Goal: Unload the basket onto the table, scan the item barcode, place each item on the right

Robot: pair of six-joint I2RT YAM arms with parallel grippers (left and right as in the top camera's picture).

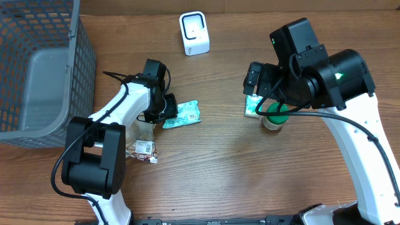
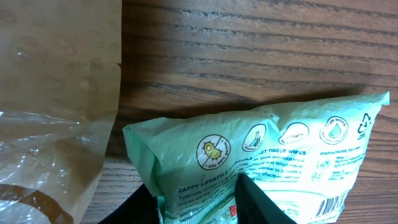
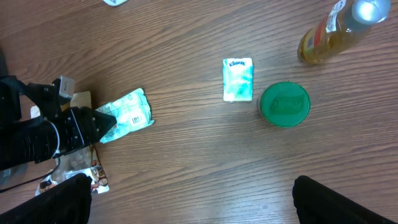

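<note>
The left arm reaches low over the table, the left gripper pinched on one end of the wipes packet, which lies flat, nearer the robot than the scanner. The right gripper hangs high, right of the scanner, jaws wide and empty.

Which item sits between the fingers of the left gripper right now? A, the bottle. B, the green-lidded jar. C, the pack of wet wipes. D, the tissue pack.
C: in the left wrist view the pack of wet wipes lies between the fingers of the left gripper, while the tissue pack and the green-lidded jar lie well apart from it.
</note>
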